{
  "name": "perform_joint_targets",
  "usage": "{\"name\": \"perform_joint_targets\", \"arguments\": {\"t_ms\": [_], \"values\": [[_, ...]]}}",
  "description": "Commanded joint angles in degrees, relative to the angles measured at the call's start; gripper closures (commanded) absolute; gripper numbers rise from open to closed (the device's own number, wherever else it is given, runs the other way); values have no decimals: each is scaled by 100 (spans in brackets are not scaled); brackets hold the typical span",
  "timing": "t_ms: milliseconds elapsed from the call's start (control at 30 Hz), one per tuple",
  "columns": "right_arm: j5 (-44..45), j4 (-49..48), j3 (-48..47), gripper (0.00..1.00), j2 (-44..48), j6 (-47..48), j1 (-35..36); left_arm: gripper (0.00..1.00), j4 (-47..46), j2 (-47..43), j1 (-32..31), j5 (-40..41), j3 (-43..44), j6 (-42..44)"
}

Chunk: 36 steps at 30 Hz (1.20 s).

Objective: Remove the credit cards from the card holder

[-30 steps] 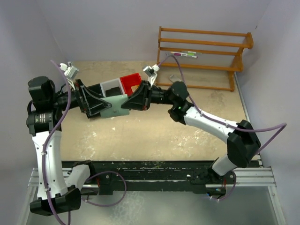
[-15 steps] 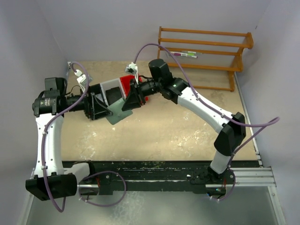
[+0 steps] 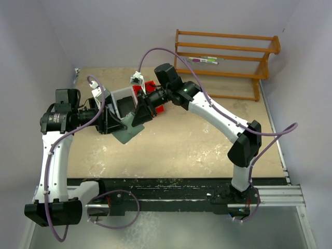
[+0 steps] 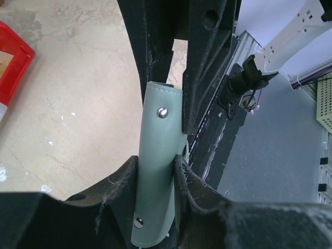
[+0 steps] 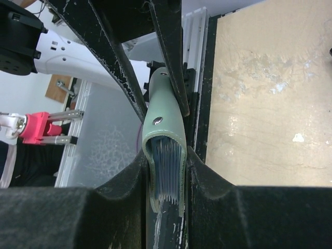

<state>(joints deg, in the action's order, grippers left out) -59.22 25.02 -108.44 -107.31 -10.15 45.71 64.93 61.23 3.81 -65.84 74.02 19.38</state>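
The grey-green card holder (image 3: 127,136) hangs above the table between both arms. My left gripper (image 3: 119,126) is shut on one end of it, with the pouch (image 4: 155,171) pinched between both fingers in the left wrist view. My right gripper (image 3: 136,119) is shut on the other, open end (image 5: 162,104). In the right wrist view the edges of several grey-blue credit cards (image 5: 168,163) show packed inside the holder's mouth. Each gripper's fingers (image 4: 205,62) reach into the other's wrist view.
A red bin (image 3: 151,89) and a pale bin (image 3: 122,97) sit on the table behind the grippers; the red bin's corner (image 4: 13,67) also shows in the left wrist view. A wooden rack (image 3: 223,78) holding pens (image 3: 205,59) stands at the back right.
The left gripper has closed from wide open onto the card holder. The right gripper has moved down, and the holder has tipped and shifted slightly nearer.
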Motion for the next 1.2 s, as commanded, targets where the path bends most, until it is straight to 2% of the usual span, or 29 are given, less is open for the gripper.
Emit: {"name": "perform_joint_targets", "arguments": {"t_ms": [0, 100, 167, 233, 300, 400, 467, 533, 667, 867, 1000, 1167], "values": [[-224, -476, -502, 91, -25, -307, 25, 75, -209, -156, -168, -300, -105, -230], [-9, -693, -501, 71, -51, -598, 4, 92, -601, -234, -171, -220, -222, -716], [501, -680, -454, 52, 3, -680, -52, 98, -830, -279, -170, -163, -270, -1033], [1430, -734, -252, 40, 169, -890, -194, 100, -1125, -331, -170, -63, -299, -1476], [2761, -902, 147, 32, 579, -1271, -326, 100, -1377, -420, -170, 120, -274, -1825], [4656, -1455, 1089, 22, 1429, -1669, -364, 100, -1707, -555, -170, 847, -143, -2323], [5730, -1867, 1903, 21, 2040, -1888, -305, 100, -1859, -594, -170, 1457, -39, -2561], [6242, -1978, 2317, 22, 2422, -2157, -176, 100, -1982, -604, -170, 2076, -1, -2791], [7117, -1467, 2124, 26, 2417, -2297, 415, 100, -2072, -547, -164, 2678, 26, -2887], [7276, -1783, 1917, 32, 2201, -2566, 1125, 100, -2278, -658, -162, 2944, -138, -3089], [7837, -1973, 1732, 37, 1896, -2615, 1631, 100, -2274, -654, -162, 2875, -173, -3328], [8005, -2163, 1605, 41, 1599, -2777, 1886, 100, -2300, -656, -162, 2833, -139, -3478]]}}
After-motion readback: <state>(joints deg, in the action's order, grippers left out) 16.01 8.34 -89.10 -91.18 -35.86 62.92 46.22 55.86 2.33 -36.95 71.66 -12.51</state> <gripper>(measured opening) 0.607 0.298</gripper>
